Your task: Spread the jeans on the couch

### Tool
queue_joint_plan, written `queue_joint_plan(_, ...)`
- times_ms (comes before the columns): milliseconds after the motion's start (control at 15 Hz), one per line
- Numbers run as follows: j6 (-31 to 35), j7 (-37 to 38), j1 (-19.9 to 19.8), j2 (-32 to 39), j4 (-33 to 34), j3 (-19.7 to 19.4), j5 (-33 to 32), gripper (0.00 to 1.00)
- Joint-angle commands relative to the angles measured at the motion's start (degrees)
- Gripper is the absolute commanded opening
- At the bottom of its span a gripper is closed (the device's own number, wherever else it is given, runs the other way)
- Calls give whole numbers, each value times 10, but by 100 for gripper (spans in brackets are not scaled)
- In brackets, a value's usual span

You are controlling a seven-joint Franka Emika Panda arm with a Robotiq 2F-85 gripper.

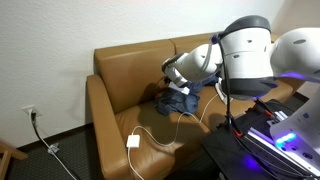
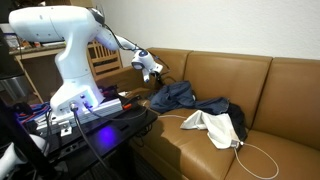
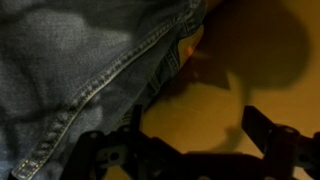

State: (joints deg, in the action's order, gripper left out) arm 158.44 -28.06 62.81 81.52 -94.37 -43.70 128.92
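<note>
Jeans bunched on couch, possible patch, lettering blurred

A: How is the light in both exterior views?
B: Soft, even room light on the couch; a purple glow shines just beside the couch. Both pictures are small and grainy.
A: And the wrist view?
B: Dim, murky. The jeans blur up close; a dark shadow lies on the couch.
</note>
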Motion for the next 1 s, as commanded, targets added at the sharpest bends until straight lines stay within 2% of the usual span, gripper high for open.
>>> queue_joint_plan(0, -65, 39, -28, -15, -5, 28, -133, 100)
queue_joint_plan(200, -124, 143, -17, 3, 2, 18, -289, 100)
queue_joint_plan(333, -173, 178, -10, 7, 17, 13, -372, 100)
queue_joint_plan(400, -148, 166, -51, -31, 30, 64, -438, 100)
queue_joint_plan(533, -128, 173, -56, -31, 53, 89, -534, 100)
queue_joint_plan(600, -72, 175, -75, -53, 51, 123, -575, 100)
queue_joint_plan(667, -59, 206, -99, -63, 43, 149, -607, 100)
queue_joint_plan(800, -26, 214, -111, -74, 48, 176, -651, 100)
queue_joint_plan(933, -35, 240, -128, -32, 93, 182, -703, 100)
